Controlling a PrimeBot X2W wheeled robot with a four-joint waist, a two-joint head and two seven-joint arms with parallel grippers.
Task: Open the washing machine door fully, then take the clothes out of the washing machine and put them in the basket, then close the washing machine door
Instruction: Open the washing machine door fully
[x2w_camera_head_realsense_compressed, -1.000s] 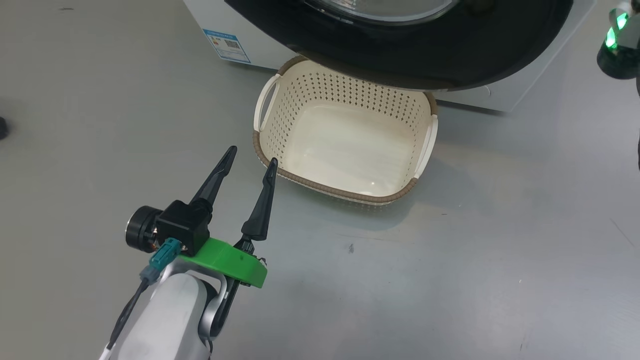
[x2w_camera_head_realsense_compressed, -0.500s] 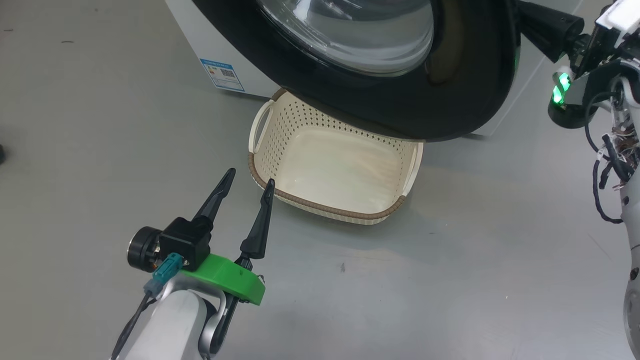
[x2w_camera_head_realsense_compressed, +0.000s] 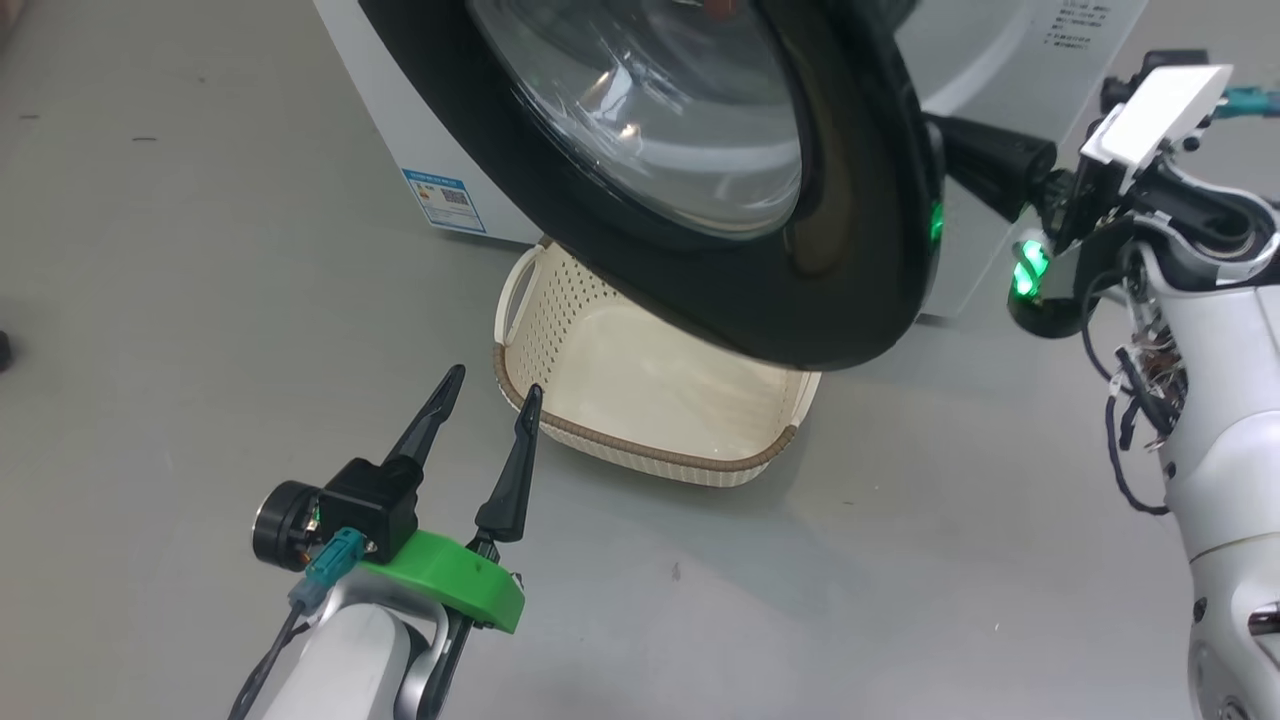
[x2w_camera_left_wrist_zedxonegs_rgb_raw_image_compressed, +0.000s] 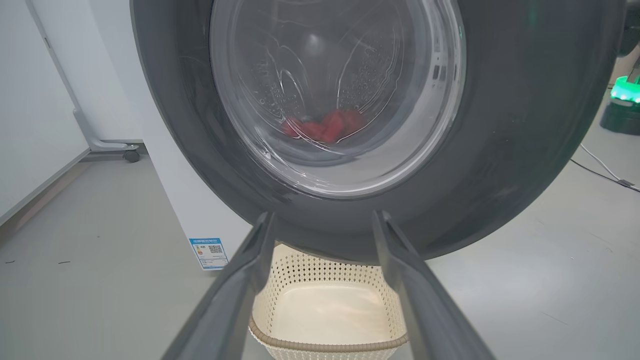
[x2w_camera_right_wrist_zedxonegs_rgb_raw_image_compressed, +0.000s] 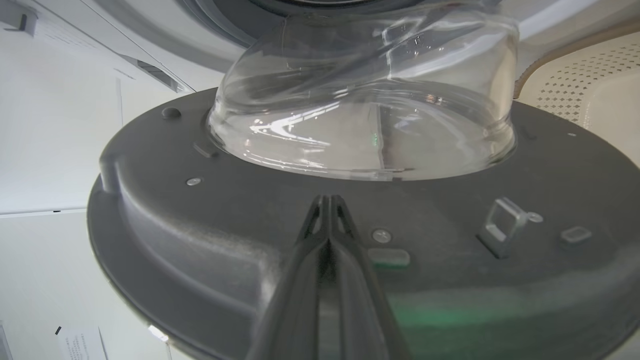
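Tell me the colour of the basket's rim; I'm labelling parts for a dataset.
Brown and woven, on the cream perforated basket; the head view shows it best.

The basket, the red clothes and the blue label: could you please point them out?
basket (x2w_camera_head_realsense_compressed: 660, 390), head view, its bare bottom.
red clothes (x2w_camera_left_wrist_zedxonegs_rgb_raw_image_compressed: 322, 127), left wrist view, fabric seen through the glass.
blue label (x2w_camera_head_realsense_compressed: 440, 200), head view, middle of the sticker.

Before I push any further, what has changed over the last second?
The washing machine door has swung further open, its free edge coming out toward the robot's left. The shut right pincer has come up behind it, tips against the inner face. The head view itself has also shifted. The left pincer stays open beside the basket, which holds nothing and has not moved.
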